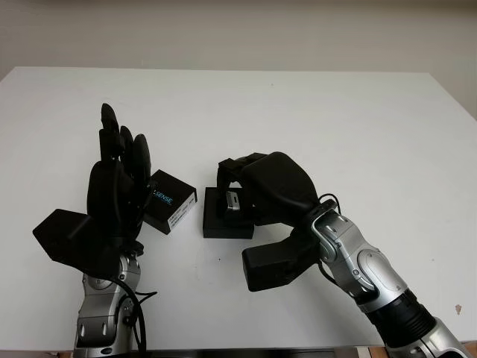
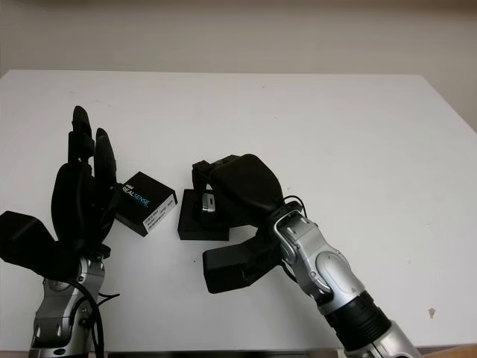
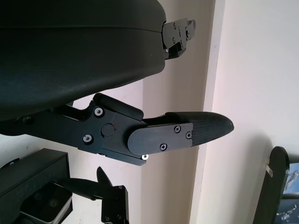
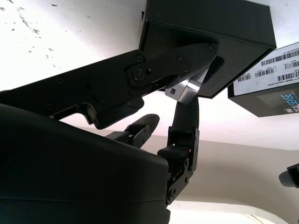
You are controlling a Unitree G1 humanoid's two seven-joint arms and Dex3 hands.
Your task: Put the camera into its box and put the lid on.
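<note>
The right hand [image 1: 250,186] covers most of the box [image 1: 223,224], so the far wall and much of the opening are hidden beneath its black shell. Its fingers [image 4: 184,91] curl around the camera [image 1: 232,200], a small silver bar of which a short end shows between them. From the head views the camera sits at or just inside the open top of the box; whether it touches the bottom cannot be told. In the right wrist view the silver end lies against the box's dark wall.

The left hand [image 1: 119,186] stands upright at the left, open and holding nothing, and hides the near left edge of the lid [image 1: 170,200]. Whether it touches the lid cannot be told.

The lid lies flat on the table [image 1: 335,127] just left of the box, turned at an angle, a narrow strip of white showing between them. The far half and right side of the table are bare, well away from the edges. Both things lie near the middle, toward the front.

The box is black, shallow and rectangular. The lid is black too, with pale lettering on top and a white barcode label on the side facing the box.
</note>
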